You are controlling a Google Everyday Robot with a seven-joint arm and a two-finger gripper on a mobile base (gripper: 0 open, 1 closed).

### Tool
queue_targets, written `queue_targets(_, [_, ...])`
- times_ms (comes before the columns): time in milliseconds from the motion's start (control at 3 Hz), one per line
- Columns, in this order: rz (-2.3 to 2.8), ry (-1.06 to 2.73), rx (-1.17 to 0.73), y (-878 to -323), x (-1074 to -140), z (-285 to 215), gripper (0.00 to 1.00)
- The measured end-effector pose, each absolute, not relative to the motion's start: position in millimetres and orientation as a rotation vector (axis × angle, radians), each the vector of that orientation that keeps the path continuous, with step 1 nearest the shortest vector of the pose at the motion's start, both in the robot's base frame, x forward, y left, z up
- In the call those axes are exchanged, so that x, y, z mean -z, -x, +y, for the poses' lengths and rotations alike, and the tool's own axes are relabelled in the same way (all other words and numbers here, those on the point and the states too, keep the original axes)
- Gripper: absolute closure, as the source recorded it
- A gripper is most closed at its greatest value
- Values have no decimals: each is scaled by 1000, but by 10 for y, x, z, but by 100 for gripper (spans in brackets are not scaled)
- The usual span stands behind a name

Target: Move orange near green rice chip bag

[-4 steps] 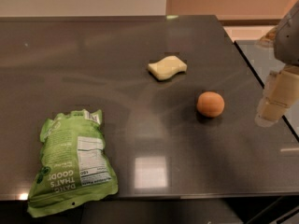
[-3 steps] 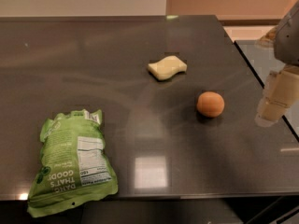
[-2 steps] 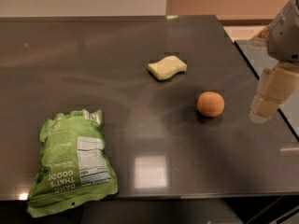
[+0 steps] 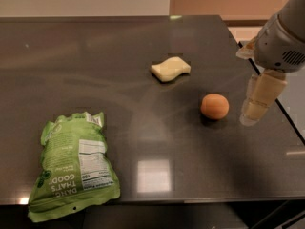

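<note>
— Gripper position?
— Just right of the orange, low over the table, not touching. It has shifted left since the earlier frame. It's open.
— Anything else moved?
— No. Orange stays mid-right; green rice chip bag lies near-left, well apart. Sponge sits farther back.

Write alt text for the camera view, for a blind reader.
A robot gripper hangs just right of an orange on a dark table. A green chip bag lies front left, a yellow sponge farther back.
</note>
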State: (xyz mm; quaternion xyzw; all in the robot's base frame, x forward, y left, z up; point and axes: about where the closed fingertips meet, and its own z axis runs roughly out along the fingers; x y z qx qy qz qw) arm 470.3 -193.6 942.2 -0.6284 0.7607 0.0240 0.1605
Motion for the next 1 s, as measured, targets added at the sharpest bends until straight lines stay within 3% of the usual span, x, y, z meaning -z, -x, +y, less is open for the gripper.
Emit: queue_targets(1000, [2143, 1882, -96, -4834, -8821, -1767, 0])
